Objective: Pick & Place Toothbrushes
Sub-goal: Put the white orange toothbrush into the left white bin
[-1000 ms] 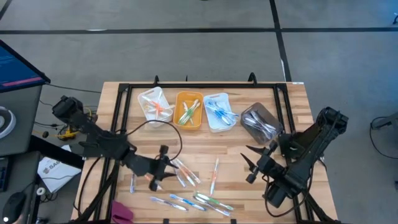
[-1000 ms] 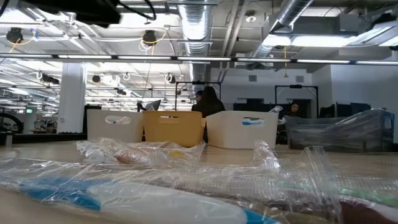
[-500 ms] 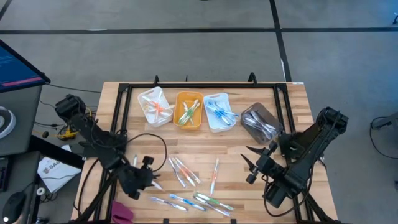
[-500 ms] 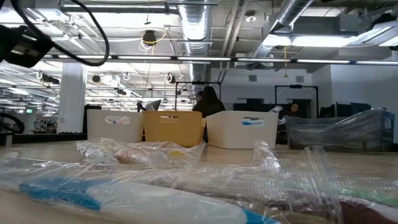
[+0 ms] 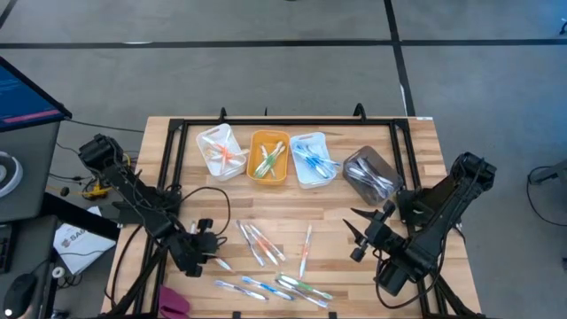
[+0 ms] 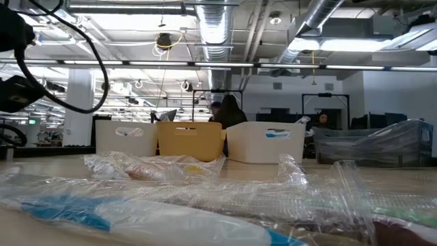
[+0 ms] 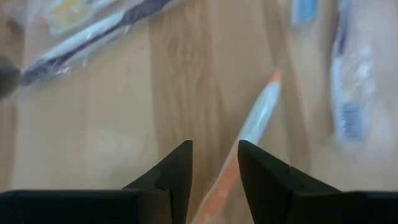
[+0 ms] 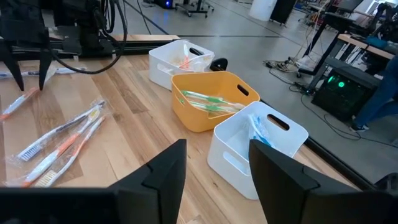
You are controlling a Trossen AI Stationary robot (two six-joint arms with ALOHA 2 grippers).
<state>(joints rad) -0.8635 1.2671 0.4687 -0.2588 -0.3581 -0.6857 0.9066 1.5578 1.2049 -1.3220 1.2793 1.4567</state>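
Note:
Several wrapped toothbrushes [image 5: 262, 245] lie flat on the wooden table [image 5: 416, 142], more near its front edge [image 5: 275, 288]. My left gripper [image 5: 211, 246] hangs low over the table's near left, pointing steeply down, open. In the left wrist view an orange-and-white toothbrush [image 7: 258, 118] lies on the wood and runs under the gap of my left gripper [image 7: 214, 146]; whether a finger touches it, I cannot tell. My right gripper [image 5: 357, 235] waits open above the table's right side, nothing between its fingers [image 8: 214, 155].
Along the far side stand a white bin [image 5: 221, 152] with orange-pink brushes, an orange bin [image 5: 268, 158] with green ones, a white bin [image 5: 312, 159] with blue ones and a clear bin [image 5: 370, 175]. A pink thing [image 5: 174, 301] lies at the near left corner.
My left gripper has gone down and toward the table's left edge, away from the middle pile of brushes, tipping to point more steeply down as it went. Its fingers have kept the same gap. The toothbrushes lie where they were.

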